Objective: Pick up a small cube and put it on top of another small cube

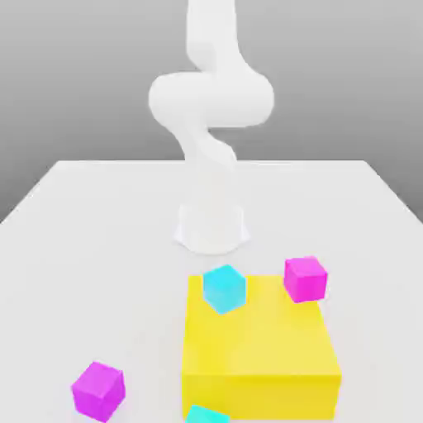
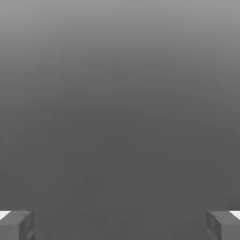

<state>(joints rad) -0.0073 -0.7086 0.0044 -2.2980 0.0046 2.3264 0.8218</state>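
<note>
Looking at plain grey background, the hand view shows none of the cubes; only the two dark grey fingertips (image 2: 17,225) sit at the far corners of that picture, so the gripper (image 2: 120,226) stands wide open with nothing between its jaws. In the exterior view the white robot arm (image 1: 211,99) rises from its base at the back of the white table (image 1: 83,248) and runs out of the top of the picture, so the hand itself is out of sight there, somewhere high above the objects.

The small plain cyan cube (image 1: 224,288) rests on the large yellow block (image 1: 260,347), near the block's rear edge and towards the exterior view's left. It lies well below the jaws and nearer the camera than the arm's base, so the coming move is likely a long descent with the hand turned downwards.

A cube has no long axis; this one sits turned, a corner edge facing the camera, so the jaws will probably need matching rotation.

One small magenta cube (image 1: 305,278) stands at the block's rear corner on the exterior view's right, another magenta cube (image 1: 98,391) on the table at the left. A second cyan cube (image 1: 206,415) peeks in at the bottom edge.
</note>
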